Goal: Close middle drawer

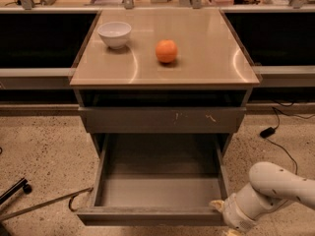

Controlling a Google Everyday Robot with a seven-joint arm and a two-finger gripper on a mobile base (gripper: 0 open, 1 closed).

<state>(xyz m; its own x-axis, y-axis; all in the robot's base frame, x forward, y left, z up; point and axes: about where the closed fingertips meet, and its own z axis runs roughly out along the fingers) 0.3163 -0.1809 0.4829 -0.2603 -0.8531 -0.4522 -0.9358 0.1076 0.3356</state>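
Observation:
The middle drawer [160, 183] is pulled far out of the cabinet and is empty inside. Its plain grey front panel [147, 216] runs along the bottom of the view. My gripper [219, 206] is at the lower right, at the right end of that front panel, on a white arm [275, 186] that enters from the right edge. Most of the gripper lies below the bottom edge of the view. Above the open drawer sits a taller grey drawer front [162, 119] with pale scratch marks, pushed in.
On the tan cabinet top [211, 48] stand a white bowl [114, 33] and an orange [166, 51]. A black plug and cable [268, 132] lie on the speckled floor at right. A thin metal rod [44, 205] and a black caster [19, 187] lie at left.

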